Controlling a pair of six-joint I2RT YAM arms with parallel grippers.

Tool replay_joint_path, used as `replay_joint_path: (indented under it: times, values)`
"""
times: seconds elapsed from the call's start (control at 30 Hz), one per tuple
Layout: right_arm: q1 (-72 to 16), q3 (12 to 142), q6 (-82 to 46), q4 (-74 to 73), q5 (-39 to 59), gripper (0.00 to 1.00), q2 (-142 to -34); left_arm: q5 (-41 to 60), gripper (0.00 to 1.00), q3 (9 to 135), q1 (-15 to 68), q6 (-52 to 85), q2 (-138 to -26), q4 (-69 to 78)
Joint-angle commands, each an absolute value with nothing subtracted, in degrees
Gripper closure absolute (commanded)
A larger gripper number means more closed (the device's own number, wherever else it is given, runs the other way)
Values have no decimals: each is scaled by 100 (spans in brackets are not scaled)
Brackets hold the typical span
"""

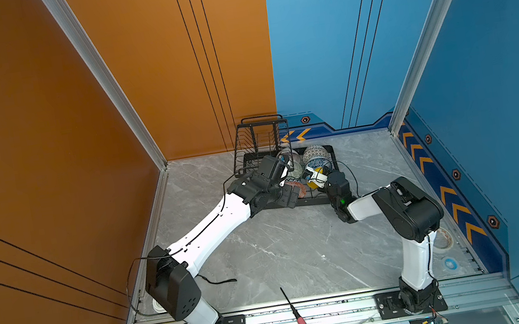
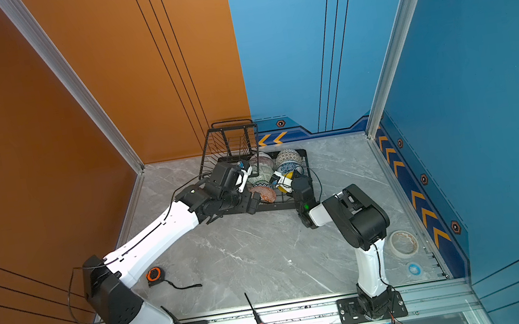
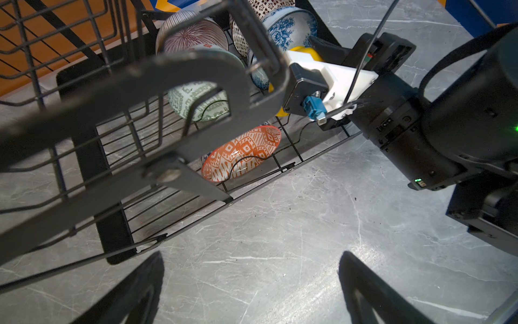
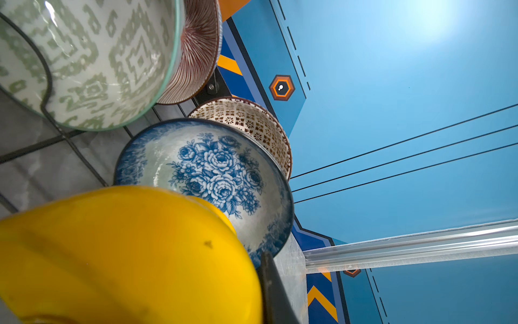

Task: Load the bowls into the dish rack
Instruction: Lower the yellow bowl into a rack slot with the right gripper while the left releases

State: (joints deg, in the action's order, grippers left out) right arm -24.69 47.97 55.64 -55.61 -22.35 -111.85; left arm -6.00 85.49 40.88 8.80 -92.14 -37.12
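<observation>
Seating the yellow bowl [image 4: 126,252] in its slot looked like the step in hand. Doing it well would have meant easing its rim down between two wires of the dish rack [image 1: 309,202], on edge like its neighbours. Letting go should wait until it leaned steady, without knocking the bowl behind.

Nearest, the left pincer [image 3: 252,255] hung over bare table [image 3: 280,238] just off the rack's near left side, spread wide and holding nothing. Beyond it the orange bowl [image 3: 241,153] stood on edge in the near left slot, with the green bowl [image 4: 92,56] and then the pink bowl [image 4: 199,47] farther back in that row.

To the right, the right pincer [image 1: 312,178] reached in from the near right corner. Its jaws stood close together on the yellow bowl's rim, one finger [image 4: 269,280] against the edge, so it seemed pinched there. Just behind stood the blue flowered bowl [image 4: 213,174], and farthest the dotted bowl [image 4: 252,120]. All six were inside the rack at the table's far middle.
</observation>
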Motion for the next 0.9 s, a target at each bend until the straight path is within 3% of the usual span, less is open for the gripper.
replay_joint_path:
  times: [0.0, 0.57, 0.77, 0.87]
  values:
    - [-2531, 4897, 5418, -4887, -1960, 79, -11268, -605, 2, 8451, 4026, 921, -9055, -3823]
    - [-2492, 4869, 5344, -4555, -1872, 34, -10744, -633, 2, 8394, 4032, 940, -8982, -3823]
    - [-2470, 4781, 5333, -4418, -1790, 0, -10500, -633, 2, 8385, 4033, 923, -8970, -3823]
    - [-2435, 4778, 5261, -4111, -1685, 0, -10343, -626, 2, 8377, 4024, 917, -8968, -3827]
